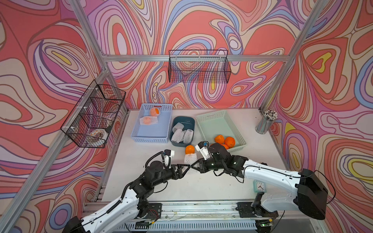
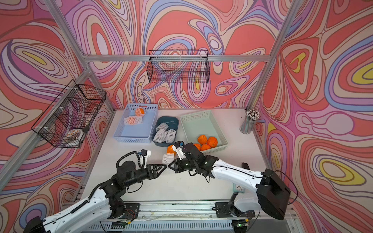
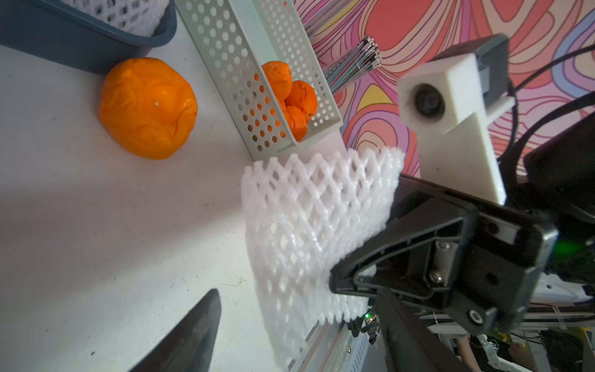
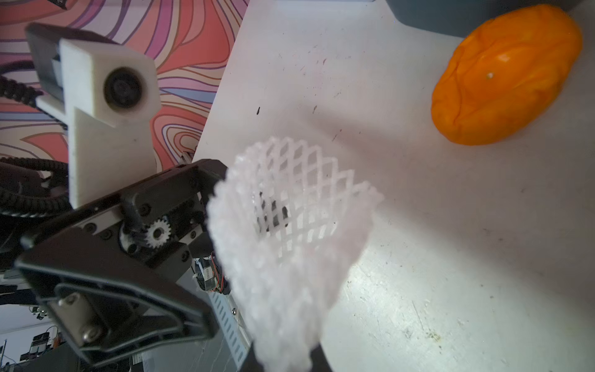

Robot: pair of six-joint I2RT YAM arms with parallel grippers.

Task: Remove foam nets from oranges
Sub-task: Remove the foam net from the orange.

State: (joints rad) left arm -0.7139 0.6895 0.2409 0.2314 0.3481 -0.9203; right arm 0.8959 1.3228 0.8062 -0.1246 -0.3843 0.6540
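My right gripper (image 4: 283, 362) is shut on one end of an empty white foam net (image 4: 289, 225), which is held well above the table in both top views (image 1: 190, 158). Beside the dark bin, a bare orange (image 1: 189, 149) lies on the table, also in the left wrist view (image 3: 148, 108) and the right wrist view (image 4: 505, 80). My left gripper (image 3: 296, 293) is open, its fingers (image 3: 193, 335) standing either side of the net's (image 3: 306, 232) free end without touching it. The two gripper tips nearly meet, left gripper (image 1: 186, 167) facing right gripper (image 1: 193, 166).
A green basket (image 1: 212, 119) at the back right holds several bare oranges (image 1: 227, 141). The dark bin (image 1: 182, 121) contains several empty nets. Two netted oranges (image 1: 148, 120) lie in the blue basket (image 1: 149, 137). A cup of sticks (image 1: 266, 122) stands far right; a small clock (image 1: 260, 186) near the front.
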